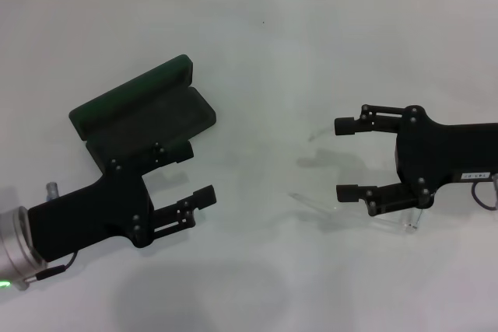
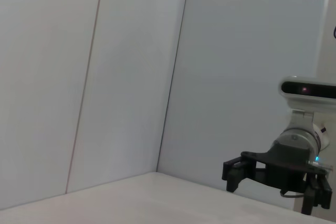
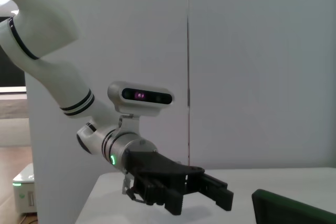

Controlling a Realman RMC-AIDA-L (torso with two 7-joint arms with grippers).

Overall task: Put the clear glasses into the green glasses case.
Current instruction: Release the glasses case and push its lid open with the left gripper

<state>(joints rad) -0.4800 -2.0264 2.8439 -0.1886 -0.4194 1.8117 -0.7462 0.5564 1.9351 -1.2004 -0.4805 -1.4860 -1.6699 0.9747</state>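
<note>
Right pincer (image 1: 348, 159) astride clear glasses (image 1: 354, 211)

The case (image 1: 144, 118) is lying open on the worktop (image 1: 264, 52) at about 9 o'clock from centre, its lid standing behind its tray, toward 11 o'clock. The left end effector (image 1: 189, 179) is hanging at the case's 5 o'clock, one finger reaching over the tray's near edge. The glasses (image 1: 354, 207) are lying at 3 o'clock, well apart from the case. The right end effector (image 1: 344, 159) is sitting over them, fingers spread and pointing toward 9 o'clock, one arm of the glasses sticking out past its nearer finger.
</note>
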